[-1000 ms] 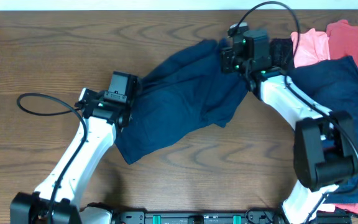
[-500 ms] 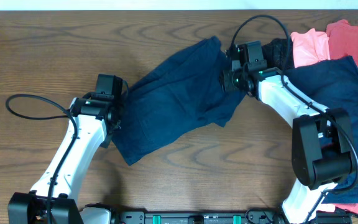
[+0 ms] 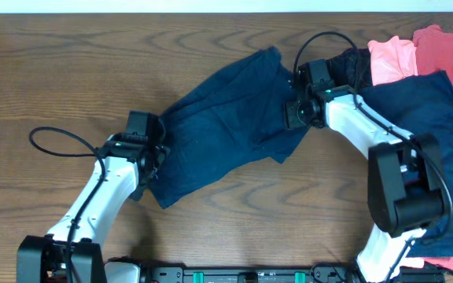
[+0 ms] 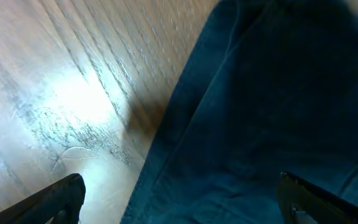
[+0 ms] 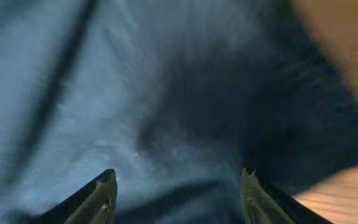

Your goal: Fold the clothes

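A dark navy garment (image 3: 222, 126) lies spread diagonally across the middle of the table. My left gripper (image 3: 154, 161) is at its lower left edge; in the left wrist view (image 4: 179, 199) its fingers are spread wide over the fabric hem (image 4: 166, 149), holding nothing. My right gripper (image 3: 296, 114) is at the garment's right edge; in the right wrist view (image 5: 179, 193) its fingers are open just above the navy fabric (image 5: 166, 93). More clothes lie at the right: coral pink (image 3: 390, 59), red (image 3: 447, 51), black (image 3: 356, 63) and another navy piece (image 3: 423, 102).
The wooden table (image 3: 53, 71) stretches to the left and back. Black cables (image 3: 329, 35) loop by my left arm (image 3: 53, 141) and above my right arm. A black rail (image 3: 250, 275) runs along the front edge.
My left gripper has moved down along the garment's lower left edge. My right gripper has moved down from the garment's top corner to its right edge. The garment lies flatter.
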`<state>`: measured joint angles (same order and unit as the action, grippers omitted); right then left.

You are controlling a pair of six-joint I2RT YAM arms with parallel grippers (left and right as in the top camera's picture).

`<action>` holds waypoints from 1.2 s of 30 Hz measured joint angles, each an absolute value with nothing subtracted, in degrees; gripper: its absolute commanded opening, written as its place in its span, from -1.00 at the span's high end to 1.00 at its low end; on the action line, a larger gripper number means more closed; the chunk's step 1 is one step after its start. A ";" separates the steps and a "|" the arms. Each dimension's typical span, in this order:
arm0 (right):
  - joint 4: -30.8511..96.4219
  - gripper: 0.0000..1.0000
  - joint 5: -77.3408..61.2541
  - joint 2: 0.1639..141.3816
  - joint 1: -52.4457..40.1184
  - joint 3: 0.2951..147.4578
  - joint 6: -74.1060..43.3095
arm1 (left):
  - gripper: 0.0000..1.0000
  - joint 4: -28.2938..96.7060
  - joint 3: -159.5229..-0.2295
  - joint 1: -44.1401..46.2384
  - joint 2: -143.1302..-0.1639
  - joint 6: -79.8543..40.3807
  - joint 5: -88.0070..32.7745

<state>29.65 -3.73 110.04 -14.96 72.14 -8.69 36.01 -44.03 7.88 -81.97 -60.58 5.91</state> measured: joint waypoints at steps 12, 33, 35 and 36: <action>31.27 0.10 -6.04 96.40 -15.31 72.18 -8.71 | -0.47 26.52 -37.17 7.88 -81.97 -53.84 1.78; 33.50 0.82 -11.68 100.55 -24.86 72.16 -8.14 | 0.88 25.12 -34.20 7.92 -80.27 -43.35 -0.45; 33.61 0.98 -13.10 101.75 -25.91 72.16 -8.19 | 0.88 30.52 -34.98 7.92 -79.59 -41.80 -0.62; 33.65 0.98 -13.91 102.37 -26.61 72.16 -8.29 | 0.88 33.04 -35.38 7.92 -79.29 -41.01 -0.75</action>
<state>33.65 -13.91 102.37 -26.61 72.16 -8.29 33.04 -35.38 7.92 -79.29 -41.01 -0.75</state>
